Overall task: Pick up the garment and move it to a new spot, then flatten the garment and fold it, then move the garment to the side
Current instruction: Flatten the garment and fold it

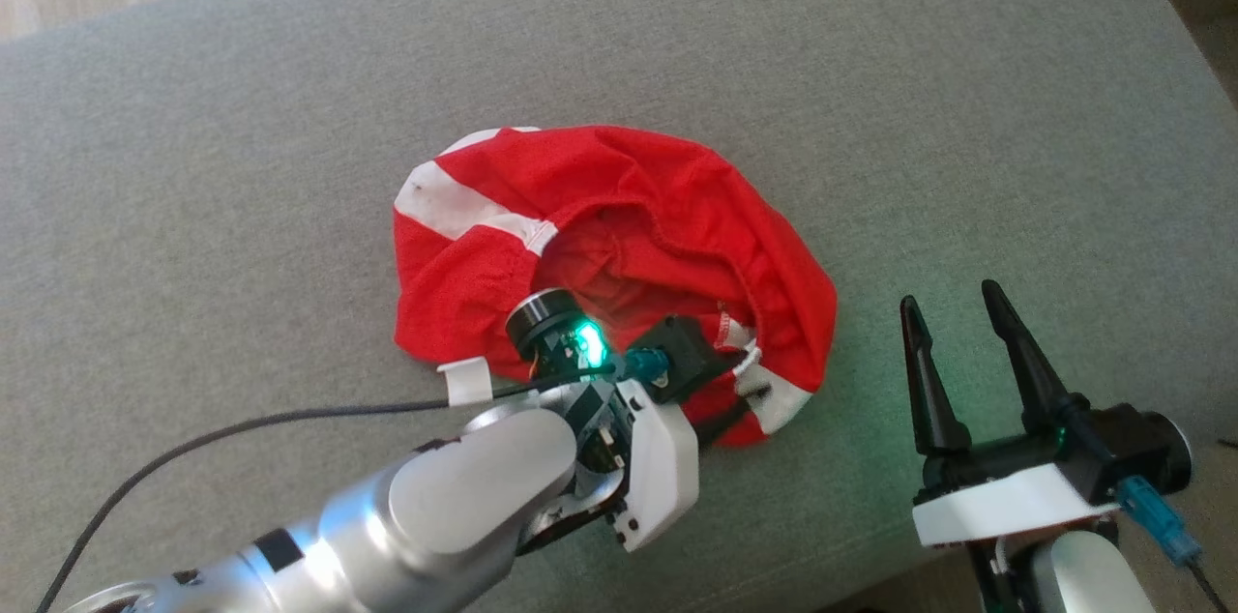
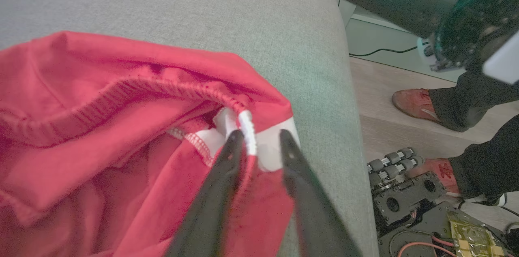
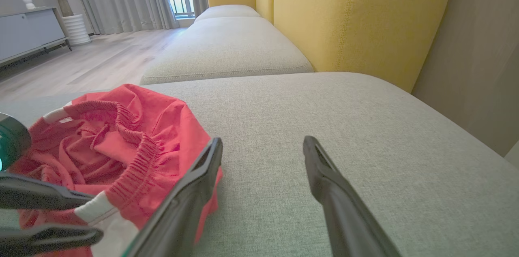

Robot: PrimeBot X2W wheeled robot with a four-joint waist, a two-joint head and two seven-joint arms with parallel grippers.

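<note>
A red garment (image 1: 619,236) with white stripes and an elastic waistband lies crumpled on the grey sofa cushion (image 1: 774,43). My left gripper (image 1: 745,391) reaches over the garment's near right edge. In the left wrist view it is open (image 2: 259,137), its fingertips straddling the white-striped hem (image 2: 247,135) without pinching it. The right wrist view also catches the garment (image 3: 121,143) and the left gripper (image 3: 95,218), its two fingers apart around that white strip. My right gripper (image 1: 953,304) stands open over bare cushion to the garment's right, holding nothing (image 3: 261,143).
The cushion's right edge (image 2: 348,99) drops to a wooden floor where a person's feet in red shoes (image 2: 413,103) stand beside the robot's base (image 2: 425,208). A yellow sofa back (image 3: 357,18) rises behind. A black cable (image 1: 242,429) trails from my left wrist.
</note>
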